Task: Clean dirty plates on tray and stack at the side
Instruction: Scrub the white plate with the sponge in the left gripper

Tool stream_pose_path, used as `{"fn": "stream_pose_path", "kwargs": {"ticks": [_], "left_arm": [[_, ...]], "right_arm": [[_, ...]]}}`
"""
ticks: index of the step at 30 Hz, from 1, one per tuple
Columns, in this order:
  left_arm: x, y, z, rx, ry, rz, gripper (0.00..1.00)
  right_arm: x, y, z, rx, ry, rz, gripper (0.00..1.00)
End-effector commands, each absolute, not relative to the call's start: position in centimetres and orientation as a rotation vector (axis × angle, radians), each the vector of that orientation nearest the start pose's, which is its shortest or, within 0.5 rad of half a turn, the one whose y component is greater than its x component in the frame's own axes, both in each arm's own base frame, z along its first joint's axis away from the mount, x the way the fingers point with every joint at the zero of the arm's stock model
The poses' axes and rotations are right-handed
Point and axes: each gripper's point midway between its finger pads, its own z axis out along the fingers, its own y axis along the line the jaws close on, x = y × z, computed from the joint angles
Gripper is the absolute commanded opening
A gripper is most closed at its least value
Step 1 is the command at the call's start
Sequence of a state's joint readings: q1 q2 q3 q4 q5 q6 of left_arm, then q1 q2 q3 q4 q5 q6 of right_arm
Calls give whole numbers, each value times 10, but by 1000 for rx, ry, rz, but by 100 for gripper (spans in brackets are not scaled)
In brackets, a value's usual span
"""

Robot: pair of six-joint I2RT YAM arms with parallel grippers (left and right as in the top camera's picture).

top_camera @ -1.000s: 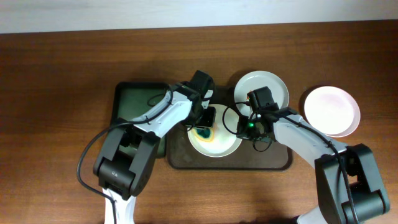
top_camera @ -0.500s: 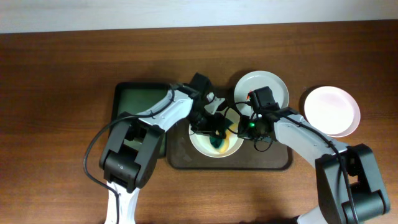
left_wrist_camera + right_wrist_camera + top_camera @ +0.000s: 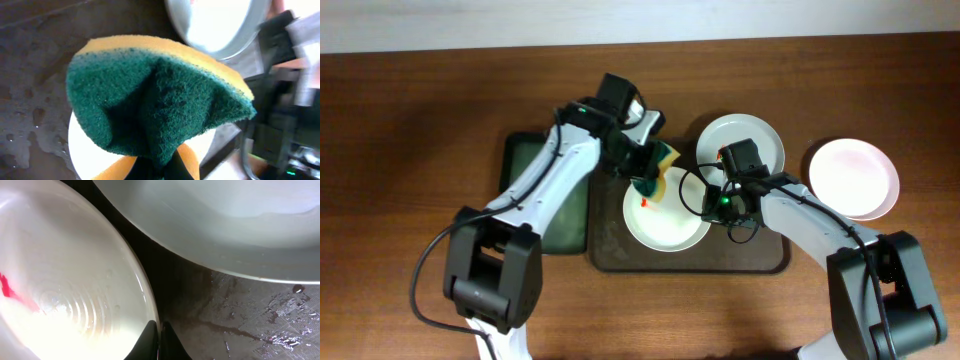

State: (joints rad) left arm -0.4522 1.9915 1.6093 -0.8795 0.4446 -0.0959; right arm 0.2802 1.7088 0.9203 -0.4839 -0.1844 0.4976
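One white plate lies on the dark brown tray with a red smear near its left side. My right gripper is shut on this plate's right rim, as the right wrist view shows. My left gripper is shut on a green and yellow sponge and holds it above the plate's back-left edge; the sponge fills the left wrist view. A second white plate sits at the tray's back. A third plate lies on the table to the right.
A smaller black tray with green inside lies left of the brown tray, under my left arm. The brown tray's floor is wet. The two plates on the tray lie close together with a narrow gap between them.
My left gripper has lifted the sponge off the plate and moved it back and up. The red smear now shows on the plate. My right gripper has kept its hold.
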Motion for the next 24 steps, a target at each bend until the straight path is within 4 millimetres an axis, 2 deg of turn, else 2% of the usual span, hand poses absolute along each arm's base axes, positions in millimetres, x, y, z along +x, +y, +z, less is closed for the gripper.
{"fn": "stream_pose_path", "kwargs": {"ticks": [1,7,24], "left_arm": [[361,-267,74,682,2802,-583,0],[365,-274,56,664,2757,-471,0],[367,-273,56,661,2752,-458,0]], "right_arm": [[325,126,11,280,2892,413,4],[325,126,11,280,2893,413,4],[325,126,10,281,2891,407,4]]}}
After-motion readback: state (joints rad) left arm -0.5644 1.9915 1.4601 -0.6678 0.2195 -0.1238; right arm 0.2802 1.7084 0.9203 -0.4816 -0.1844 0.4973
